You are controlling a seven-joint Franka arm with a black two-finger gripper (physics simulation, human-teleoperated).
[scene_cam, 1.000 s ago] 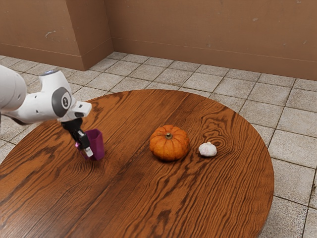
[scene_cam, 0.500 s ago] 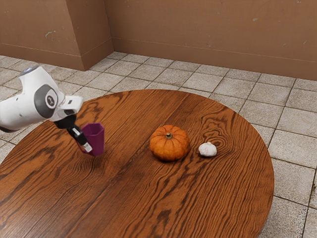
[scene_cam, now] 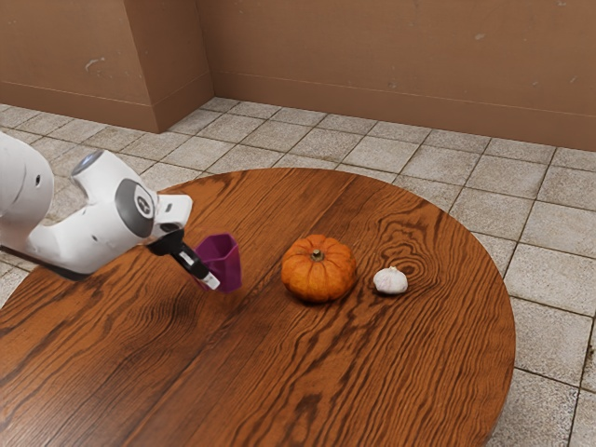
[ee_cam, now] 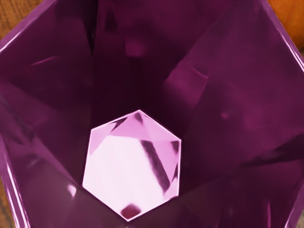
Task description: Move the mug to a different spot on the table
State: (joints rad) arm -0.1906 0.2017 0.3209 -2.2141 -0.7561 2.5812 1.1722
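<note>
A purple faceted mug [scene_cam: 223, 260] hangs tilted a little above the round wooden table [scene_cam: 279, 372], left of the pumpkin in the exterior view. My gripper [scene_cam: 199, 268] is shut on the mug, one black finger with a white tip [scene_cam: 204, 277] lying across its near side. The wrist view looks straight down into the mug [ee_cam: 190, 85], whose pale hexagonal bottom [ee_cam: 132, 164] lies just under my hand.
An orange pumpkin [scene_cam: 318, 267] sits near the table's middle, with a white garlic bulb [scene_cam: 390, 280] just to its right. Tiled floor [scene_cam: 521, 196] and brown walls surround the table. Bare wood lies in front of and behind the mug.
My arm has carried the mug toward the exterior view's right, from near the table's left edge closer to the pumpkin, and tilted it more. The pumpkin and garlic have stayed put.
</note>
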